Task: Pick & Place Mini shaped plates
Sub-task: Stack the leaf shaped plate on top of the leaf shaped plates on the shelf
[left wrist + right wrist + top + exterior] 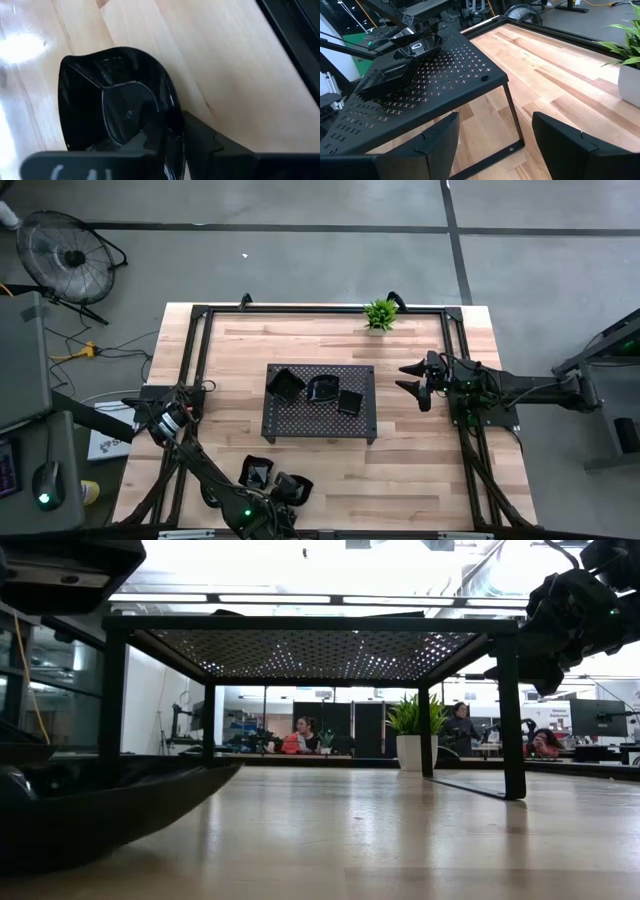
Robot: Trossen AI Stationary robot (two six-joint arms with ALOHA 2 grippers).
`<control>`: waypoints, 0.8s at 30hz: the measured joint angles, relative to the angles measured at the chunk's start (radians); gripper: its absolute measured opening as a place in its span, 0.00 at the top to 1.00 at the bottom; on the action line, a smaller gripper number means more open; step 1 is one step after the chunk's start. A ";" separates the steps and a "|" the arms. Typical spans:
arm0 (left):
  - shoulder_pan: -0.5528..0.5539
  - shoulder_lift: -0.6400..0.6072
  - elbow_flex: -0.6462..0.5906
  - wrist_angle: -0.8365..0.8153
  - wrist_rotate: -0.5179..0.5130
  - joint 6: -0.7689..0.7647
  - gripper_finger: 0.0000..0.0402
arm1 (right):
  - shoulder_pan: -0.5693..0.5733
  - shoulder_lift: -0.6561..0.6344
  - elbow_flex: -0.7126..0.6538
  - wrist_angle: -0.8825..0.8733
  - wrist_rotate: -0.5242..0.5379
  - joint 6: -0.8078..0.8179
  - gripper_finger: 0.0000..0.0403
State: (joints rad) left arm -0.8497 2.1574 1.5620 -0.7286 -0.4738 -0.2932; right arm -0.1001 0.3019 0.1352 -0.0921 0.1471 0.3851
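Note:
One mini shaped plate (pixel 257 473), glossy black with a wavy rim, rests with its underside on the wooden table near the front edge; the left wrist view shows it (pixel 115 105) close up. My left gripper (pixel 275 480) is shut on its rim. Three more black plates (pixel 285 385) (pixel 323 388) (pixel 350 402) sit on the dark perforated tray (pixel 300 420). My right gripper (pixel 412 380) hovers open at the table's right side, level with the tray (pixel 420 100) and touching nothing. My left gripper has the plate's rim (pixel 172 125) on the side nearest the front edge, one finger (pixel 150 145) inside the dish and one finger (pixel 200 142) outside. The fingers slant down from the near side. The plate sits flat on the table.
The tray stands on thin legs (pixel 512 117) at the table's middle, with free wood all round it. A small green plant (pixel 380 313) in a white pot stands at the far edge. A black frame (pixel 200 350) runs along the table's sides. People sit in the room beyond.

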 joint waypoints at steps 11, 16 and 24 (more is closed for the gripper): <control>0.001 0.000 -0.002 -0.010 -0.013 0.000 0.99 | 0.000 0.000 0.000 0.000 0.000 0.000 0.39; 0.002 -0.020 -0.003 -0.013 0.006 0.000 0.99 | 0.000 0.000 0.000 0.000 0.000 0.000 0.39; 0.001 -0.059 0.077 -0.142 0.001 0.000 0.99 | 0.000 0.000 0.000 0.000 0.000 0.000 0.39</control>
State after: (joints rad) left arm -0.8490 2.0980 1.6387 -0.8710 -0.4733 -0.2928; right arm -0.1004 0.3019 0.1352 -0.0921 0.1471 0.3851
